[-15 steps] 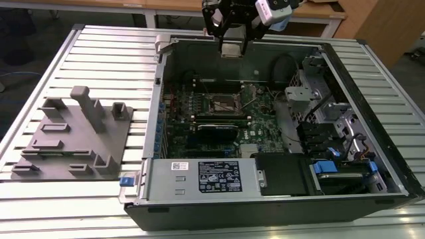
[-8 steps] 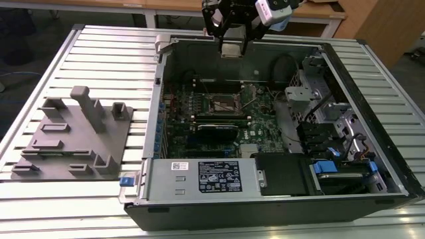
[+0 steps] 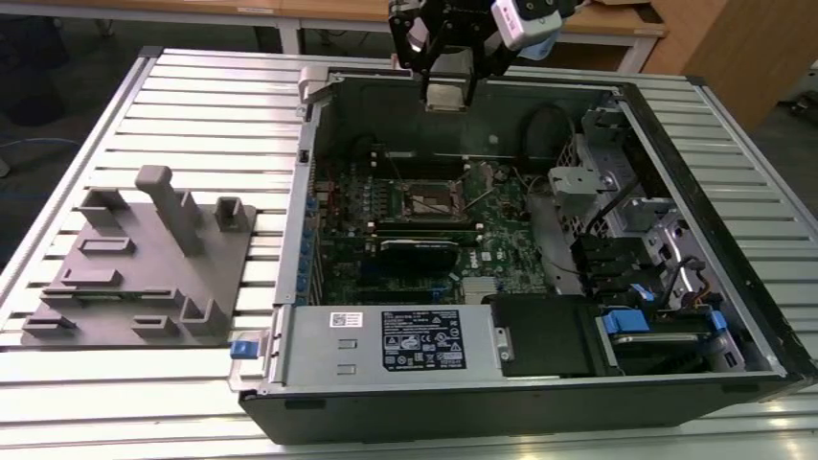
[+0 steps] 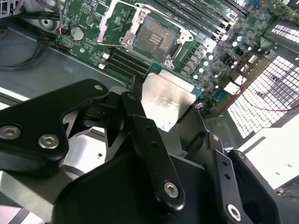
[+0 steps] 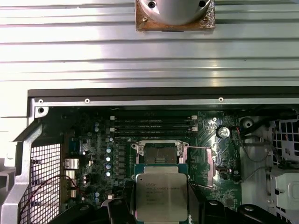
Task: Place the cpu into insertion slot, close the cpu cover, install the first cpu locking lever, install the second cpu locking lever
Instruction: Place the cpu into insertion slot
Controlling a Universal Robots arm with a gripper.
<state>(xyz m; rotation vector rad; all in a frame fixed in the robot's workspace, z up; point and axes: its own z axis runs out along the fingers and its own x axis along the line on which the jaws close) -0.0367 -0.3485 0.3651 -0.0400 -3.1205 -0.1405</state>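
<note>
Silver-topped cpu [image 5: 161, 191] in the jaws, above the open, empty insertion slot [image 5: 159, 153]

The arm's wrist hangs high in the exterior view, with its black tool [image 3: 447, 94] pointing straight down. In both wrist views the tool's fingers [image 4: 140, 126] press in from two opposite sides on the cpu [image 5: 161, 192], carrying it flat and aloft between the black finger links.
</note>
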